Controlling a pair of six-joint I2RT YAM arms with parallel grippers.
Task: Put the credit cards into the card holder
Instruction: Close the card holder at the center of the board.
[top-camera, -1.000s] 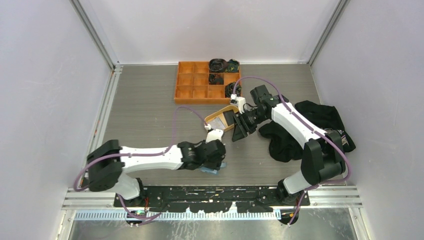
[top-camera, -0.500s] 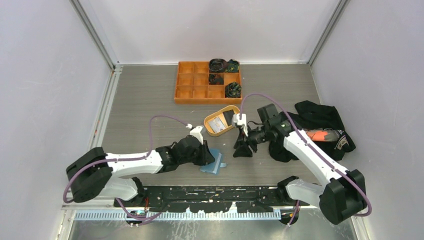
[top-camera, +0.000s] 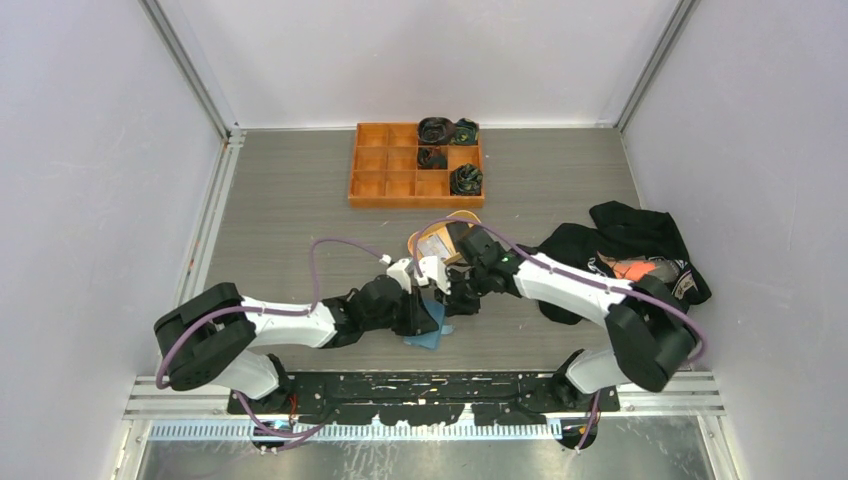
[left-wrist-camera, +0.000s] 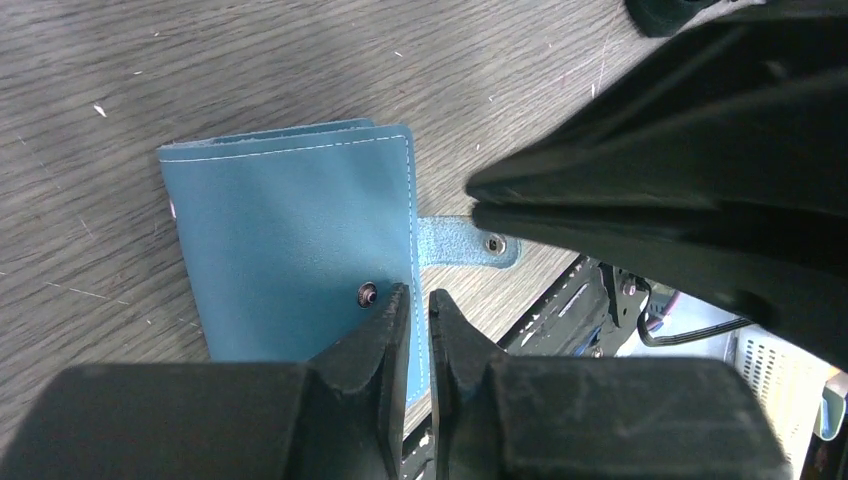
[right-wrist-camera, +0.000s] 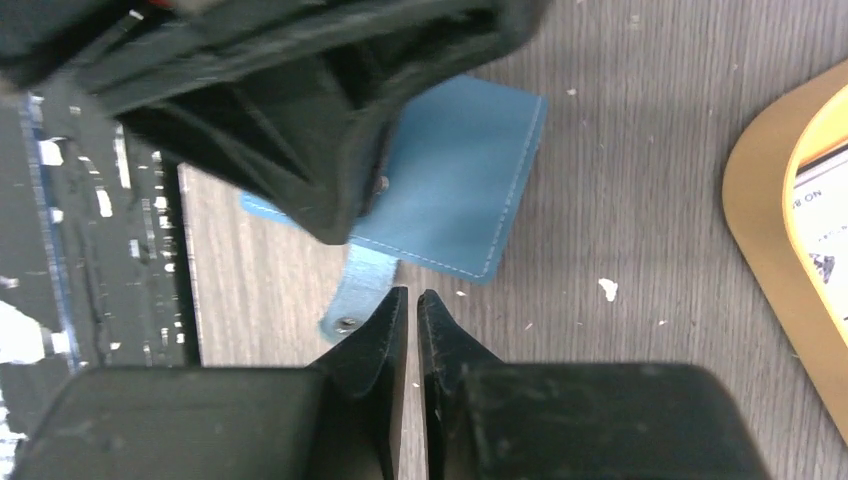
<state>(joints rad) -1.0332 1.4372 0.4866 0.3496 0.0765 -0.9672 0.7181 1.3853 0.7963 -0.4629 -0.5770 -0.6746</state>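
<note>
- Holder count: one card holder (left-wrist-camera: 290, 240), blue, folded shut, flat on the surface (top-camera: 280, 220) between my two hands, its tab (right-wrist-camera: 362, 290) unsnapped.
- My left hand (left-wrist-camera: 418, 295): clenched to a slit at the holder's tab-side edge; I cannot tell whether it grasps it.
- My right hand (right-wrist-camera: 411, 295): clenched, empty, just beside the tab.
- Cards: one printed credit card (right-wrist-camera: 822, 190) shows in one tan dish (right-wrist-camera: 760, 200); any others cannot be counted.

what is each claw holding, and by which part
Nothing in the right claw, nearly shut beside the snap tab. The left claw straddles the card holder edge; whether it pinches the cover cannot be told.
</note>
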